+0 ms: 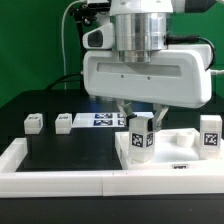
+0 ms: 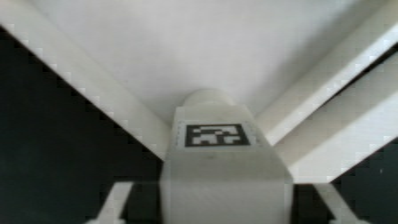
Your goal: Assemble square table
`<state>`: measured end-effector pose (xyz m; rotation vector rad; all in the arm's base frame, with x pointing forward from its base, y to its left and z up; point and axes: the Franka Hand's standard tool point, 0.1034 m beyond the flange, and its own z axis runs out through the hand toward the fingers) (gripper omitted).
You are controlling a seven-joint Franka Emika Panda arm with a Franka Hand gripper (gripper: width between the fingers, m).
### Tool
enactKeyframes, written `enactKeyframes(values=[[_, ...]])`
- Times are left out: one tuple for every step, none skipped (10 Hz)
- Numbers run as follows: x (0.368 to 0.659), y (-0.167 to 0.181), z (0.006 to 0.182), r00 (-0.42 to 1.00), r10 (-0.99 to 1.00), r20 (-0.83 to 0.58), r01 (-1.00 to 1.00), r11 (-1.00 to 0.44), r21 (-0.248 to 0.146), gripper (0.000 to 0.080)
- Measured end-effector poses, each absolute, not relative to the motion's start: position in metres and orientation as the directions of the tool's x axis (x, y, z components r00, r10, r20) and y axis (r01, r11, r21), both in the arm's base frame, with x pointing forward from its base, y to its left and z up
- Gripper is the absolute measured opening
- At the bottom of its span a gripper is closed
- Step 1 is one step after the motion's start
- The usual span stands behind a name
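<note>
My gripper (image 1: 140, 124) is shut on a white table leg (image 1: 141, 137), which it holds upright with its black-and-white tag facing the camera. The leg is at the corner of the white square tabletop (image 1: 172, 150) nearest the exterior view's left; whether it touches the slab I cannot tell. In the wrist view the same leg (image 2: 219, 150) fills the space between the fingers (image 2: 121, 203) of the gripper (image 2: 221, 208), with the tabletop (image 2: 214, 40) behind it. Another leg (image 1: 209, 135) stands on the exterior view's right. Two more legs (image 1: 33, 122) (image 1: 64, 122) lie on the black mat at the left.
The marker board (image 1: 100, 120) lies flat behind the gripper. A low white border wall (image 1: 60, 178) runs along the front and up the left side. A white cable hangs at the back.
</note>
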<state>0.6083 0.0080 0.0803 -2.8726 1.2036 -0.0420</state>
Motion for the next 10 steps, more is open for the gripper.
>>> enactKeyframes(values=[[0.6083, 0.0073, 0.0803, 0.682, -0.732, 0.014, -0.731, -0.682, -0.035, 0.0291], [0.6082, 0.0075, 0.0800, 0.657, -0.754, 0.011, -0.753, -0.657, -0.037, 0.0291], [0.6082, 0.0079, 0.0800, 0.625, -0.781, 0.008, -0.780, -0.625, -0.038, 0.0305], [0.6082, 0.0081, 0.0800, 0.628, -0.778, 0.008, -0.778, -0.628, -0.038, 0.0305], [0.6082, 0.0074, 0.0800, 0.648, -0.761, 0.009, -0.761, -0.648, -0.038, 0.0476], [0.6082, 0.0049, 0.0800, 0.692, -0.722, 0.012, -0.721, -0.692, -0.037, 0.0610], [0.6082, 0.0062, 0.0799, 0.695, -0.719, 0.012, -0.718, -0.695, -0.037, 0.0637], [0.6082, 0.0065, 0.0799, 0.737, -0.676, 0.014, -0.675, -0.737, -0.037, 0.0637], [0.6081, 0.0045, 0.0795, 0.833, -0.552, 0.023, -0.551, -0.834, -0.035, 0.0648], [0.6080, 0.0041, 0.0797, 0.881, -0.472, 0.026, -0.471, -0.881, -0.033, 0.0648]])
